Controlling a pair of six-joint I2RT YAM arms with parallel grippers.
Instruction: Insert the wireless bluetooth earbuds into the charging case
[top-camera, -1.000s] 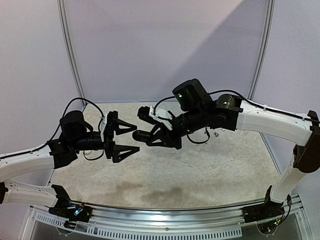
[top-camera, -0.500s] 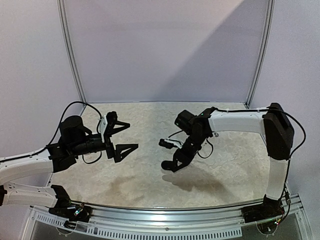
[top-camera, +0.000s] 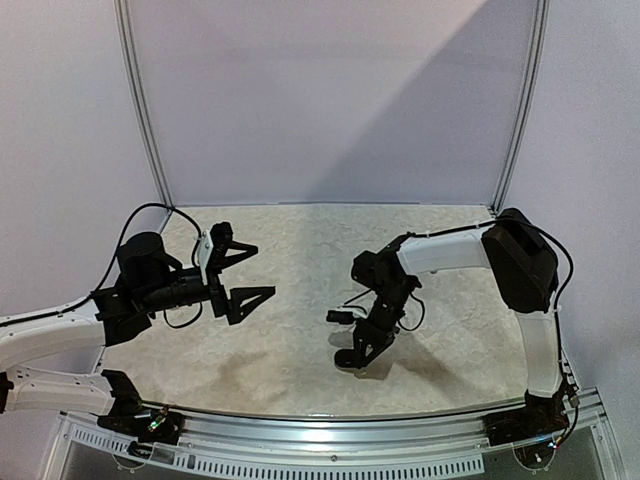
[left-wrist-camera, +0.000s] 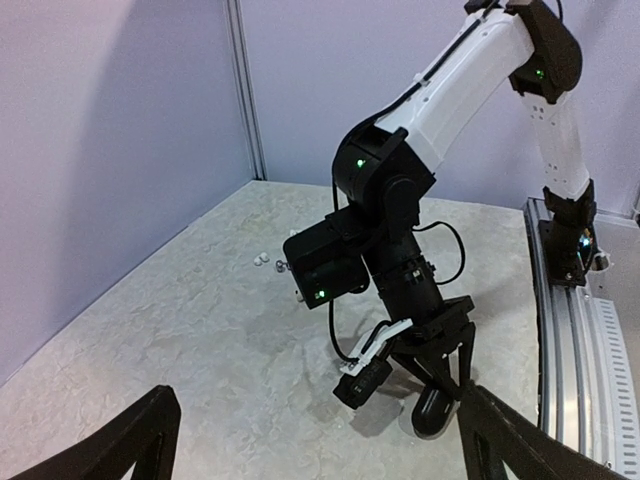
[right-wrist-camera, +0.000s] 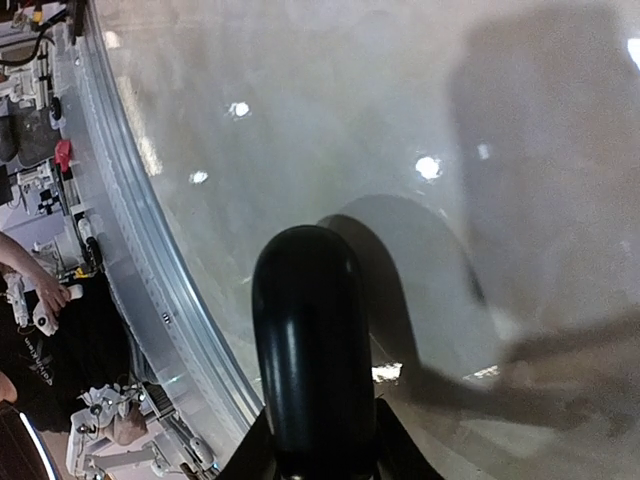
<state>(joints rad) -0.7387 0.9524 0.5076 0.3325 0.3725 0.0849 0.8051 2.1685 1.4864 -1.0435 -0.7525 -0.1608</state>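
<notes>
The white-and-black left arm (top-camera: 50, 335) reaches toward 3 o'clock, its black two-finger left gripper (top-camera: 263, 270) spread wide. The folded white-and-black right arm (top-camera: 450, 250) tips its black right gripper (top-camera: 358, 358) down toward 7 o'clock, clamped on a black oval case (right-wrist-camera: 305, 340).

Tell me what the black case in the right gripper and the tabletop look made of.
Black case: probably hard moulded plastic with a glossy finish; long highlights run down its smooth, rounded shell.
Tabletop: pale marbled pattern, either stone-look laminate or vinyl, I can't tell which; semi-glossy, with bright lamp reflections in the right wrist view.
</notes>
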